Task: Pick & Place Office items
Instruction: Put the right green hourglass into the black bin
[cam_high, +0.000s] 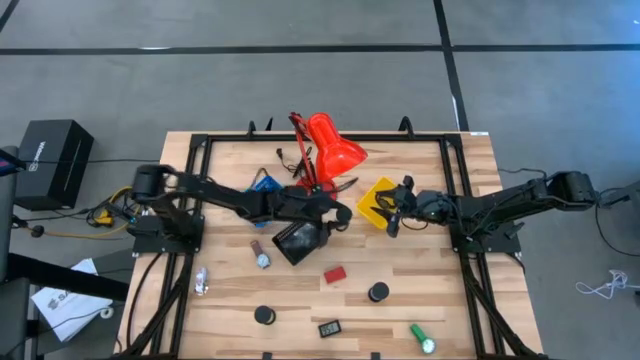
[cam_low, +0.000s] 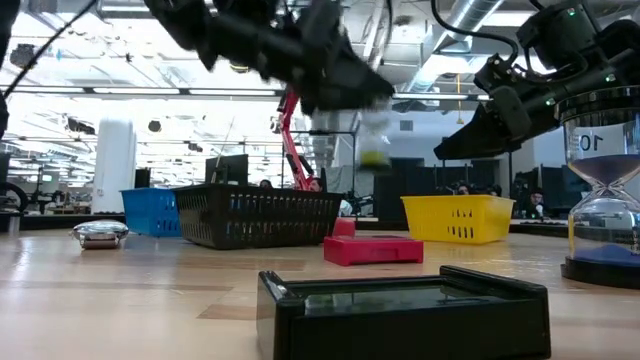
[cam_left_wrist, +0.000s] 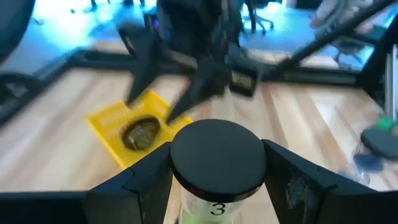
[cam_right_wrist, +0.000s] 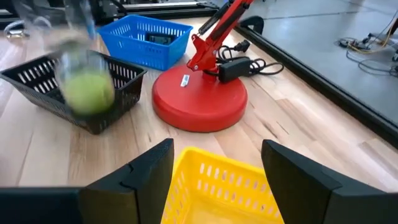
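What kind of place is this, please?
Probably a robotics lab in an open office: a wooden table with two robot arms mounted on it, exposed ceiling ducts, and rows of desks with monitors behind.

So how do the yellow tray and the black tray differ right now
The yellow tray sits under the right gripper; the black tray sits under the left gripper. The yellow tray holds something round; the black tray's contents are not visible. Both are slotted baskets on the table.
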